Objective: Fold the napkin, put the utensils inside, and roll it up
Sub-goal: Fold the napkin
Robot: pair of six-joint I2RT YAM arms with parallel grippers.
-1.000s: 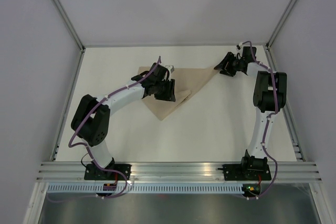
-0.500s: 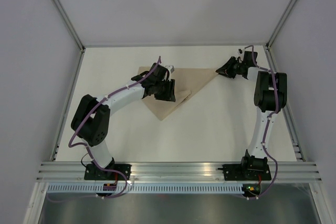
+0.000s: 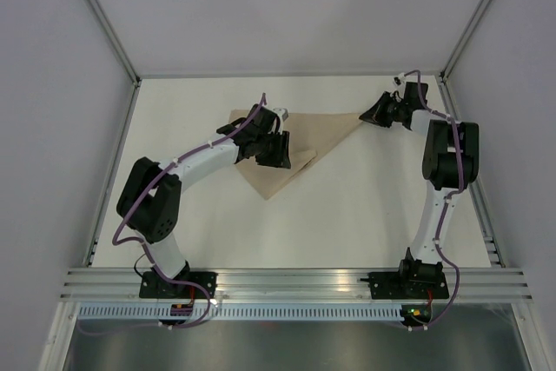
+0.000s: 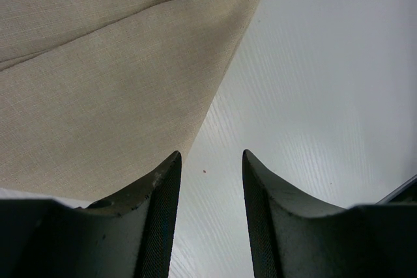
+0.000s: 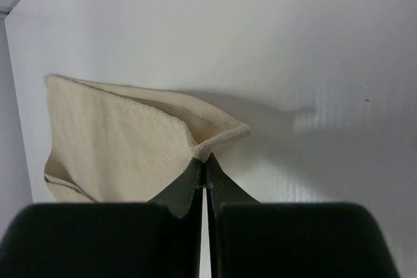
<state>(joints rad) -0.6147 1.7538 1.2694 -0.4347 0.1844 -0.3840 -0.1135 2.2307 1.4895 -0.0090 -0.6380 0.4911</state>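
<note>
The white table [image 3: 347, 223] is the largest thing in view, shut in by pale walls [image 3: 287, 15] on three sides and by a metal rail [image 3: 295, 282] along its near edge. Its near third lies bare between the rail and the cloth, and there are narrower bare strips along the far wall and at the left. One napkin [image 3: 317, 132] lies on the far middle of the table, folded into a triangle. Its long straight edge runs along the far side and its point is turned toward the near rail. There are two arms. The left arm [image 3: 195, 161] reaches in over the left part of the cloth, and the right arm [image 3: 447, 154] stands up along the right edge and bends back toward the far right corner. There are two grippers, each with two fingers. The left gripper [image 4: 210, 157] is parted over the napkin's slanting edge, one finger over the cloth and the gap over bare table, and it grips nothing. The right gripper [image 5: 203, 161] is pinched together on the napkin's right corner, which rises a little off the table and casts a shadow
</note>
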